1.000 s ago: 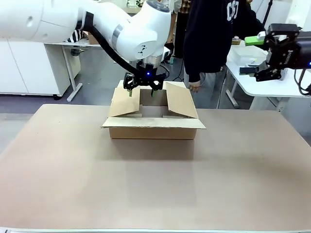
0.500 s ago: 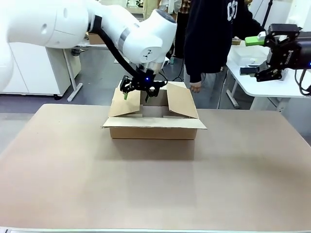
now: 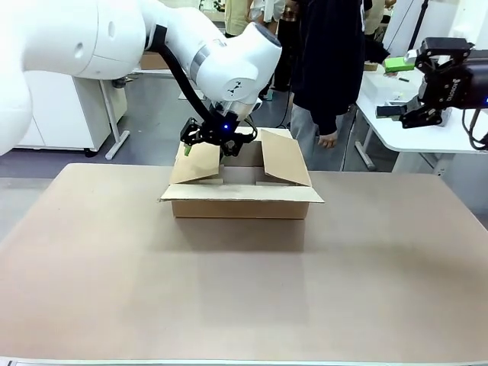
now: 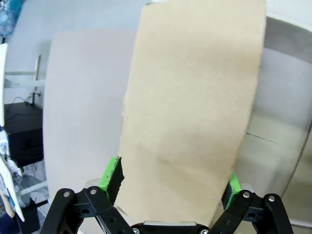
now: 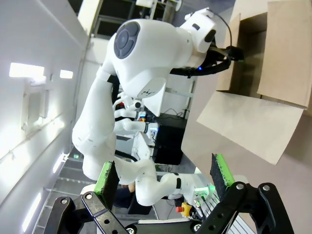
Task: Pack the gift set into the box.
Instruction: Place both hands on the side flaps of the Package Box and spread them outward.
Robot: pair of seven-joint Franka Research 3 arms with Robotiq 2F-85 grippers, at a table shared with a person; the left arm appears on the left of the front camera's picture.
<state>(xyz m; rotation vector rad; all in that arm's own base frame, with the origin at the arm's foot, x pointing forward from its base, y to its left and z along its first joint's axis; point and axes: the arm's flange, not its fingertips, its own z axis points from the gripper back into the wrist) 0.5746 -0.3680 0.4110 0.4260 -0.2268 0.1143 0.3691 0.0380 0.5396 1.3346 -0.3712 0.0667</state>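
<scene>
At mid-surface sits the box (image 3: pixel 240 191), long axis left-right. Left hand (image 3: pixel 204 144) straddles its left flap (image 4: pixel 190 122), fingers spread wide; pad contact unclear, probably none. Right hand (image 3: pixel 435 84) hangs open, empty, well apart to the right.

The front view is evenly and brightly lit from overhead, sharp across its whole depth. The box (image 3: pixel 241 188) casts a soft, pale shadow onto the counter (image 3: pixel 244 290) on the near side (its edges diffuse, no hard outline). A small blue light glows on the left arm's wrist. In the left wrist view the flap fills the middle of the frame, slightly soft, with straight edges bowed by the wide lens. The right wrist view shows white glare from ceiling light panels (image 5: pixel 30 71) at left, and strong curvature toward the frame's edges.
</scene>
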